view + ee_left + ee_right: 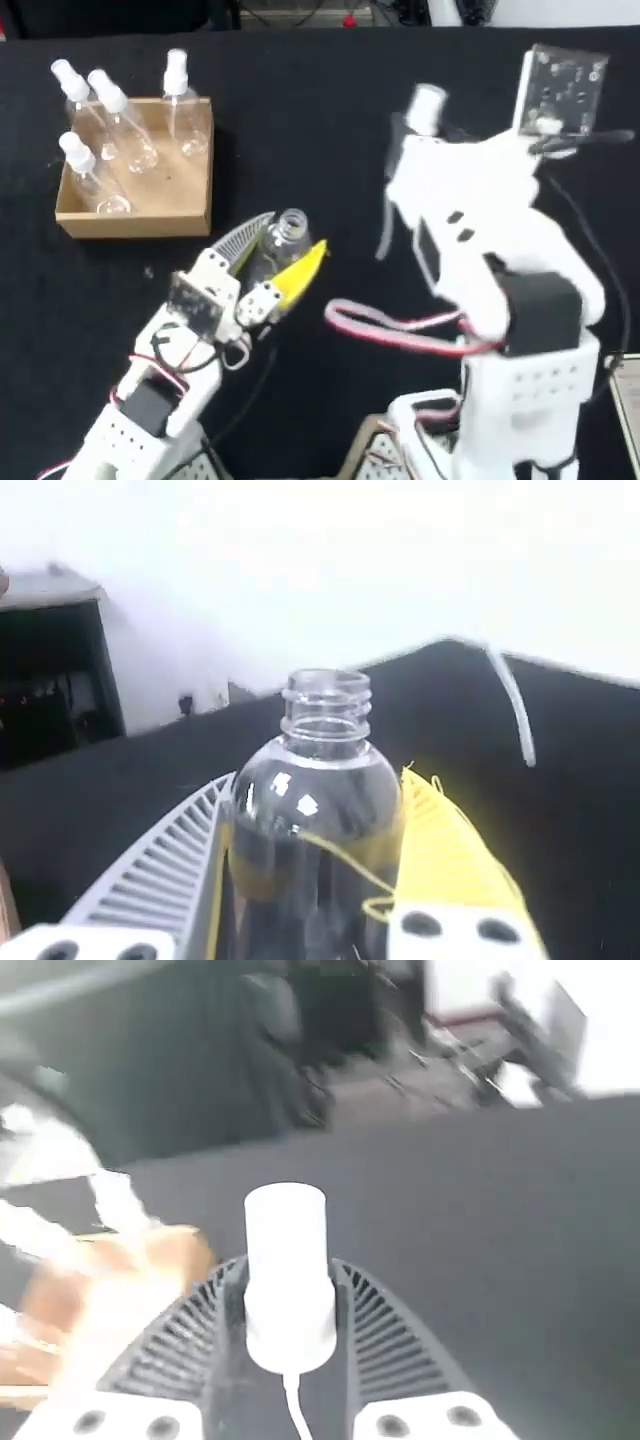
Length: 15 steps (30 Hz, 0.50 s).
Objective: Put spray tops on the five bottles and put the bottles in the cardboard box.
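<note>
Around table centre, the left gripper (290,240) is clamped on the one uncapped bottle (320,780). The right gripper (288,1290) pinches a spray top (428,105) at 2 o'clock. The box (130,222) at 10 o'clock holds four capped ones. Next up, I'd guess: line the top up over the neck.

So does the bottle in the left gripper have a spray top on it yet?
No, the bottle shows an open, bare threaded neck in the left wrist view, with nothing screwed onto it.
</note>
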Available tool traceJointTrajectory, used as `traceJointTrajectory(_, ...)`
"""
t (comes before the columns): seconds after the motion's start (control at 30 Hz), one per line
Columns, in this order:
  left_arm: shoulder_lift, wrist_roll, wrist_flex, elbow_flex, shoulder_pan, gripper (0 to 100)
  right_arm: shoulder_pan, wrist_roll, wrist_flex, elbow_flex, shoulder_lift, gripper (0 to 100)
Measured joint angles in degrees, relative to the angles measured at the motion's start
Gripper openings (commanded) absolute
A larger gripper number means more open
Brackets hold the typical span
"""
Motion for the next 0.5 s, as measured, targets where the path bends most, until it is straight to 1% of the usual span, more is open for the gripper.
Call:
traceJointTrajectory(0.23, 0.0, -0.1, -0.1, 0.0, 0.0, 7, -6.4, -0.4, -12.4, 0.0, -0.4, 1.2)
traceJointTrajectory(0.5, 0.0, -0.1, -0.1, 0.0, 0.0, 7, -9.5, -0.4, -15.6, -0.5, -0.4, 1.2)
